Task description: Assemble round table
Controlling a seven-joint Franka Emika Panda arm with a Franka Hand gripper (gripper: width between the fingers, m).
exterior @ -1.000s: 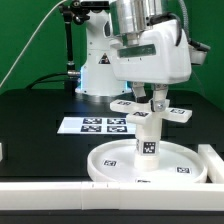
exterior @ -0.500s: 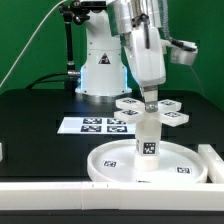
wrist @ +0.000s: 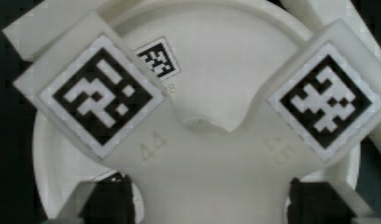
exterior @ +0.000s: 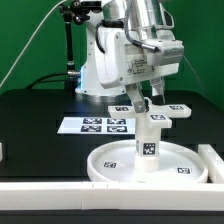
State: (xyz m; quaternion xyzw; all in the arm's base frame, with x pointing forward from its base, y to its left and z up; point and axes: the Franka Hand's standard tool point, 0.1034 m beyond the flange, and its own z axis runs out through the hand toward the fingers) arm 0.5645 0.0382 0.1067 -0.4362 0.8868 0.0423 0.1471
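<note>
Green backdrop and a black tabletop [exterior: 40,110] frame the scene. From above, the arm [exterior: 140,45] reaches down with its wrist turned, and the pincer [exterior: 143,102] closes on the cross-shaped foot [exterior: 152,111], which it holds level on top of the leg [exterior: 148,140]. That short cylinder stands upright on the hub of the round disc [exterior: 115,160] — the disc lies flat near the front of the tabletop, its raised rim all around.

Behind the disc, towards the exterior view's left, lies the marker board [exterior: 95,124], flat and well apart from the pincer. A long white bar [exterior: 40,190] runs along the front edge, and another [exterior: 213,160] rises at the exterior view's right, just beside the disc's rim.

Up close in the wrist view, the foot [wrist: 205,100] fills the frame, two of its tagged arms spreading to either side — the dark fingertips [wrist: 102,205] press against it at the edge of the picture.
</note>
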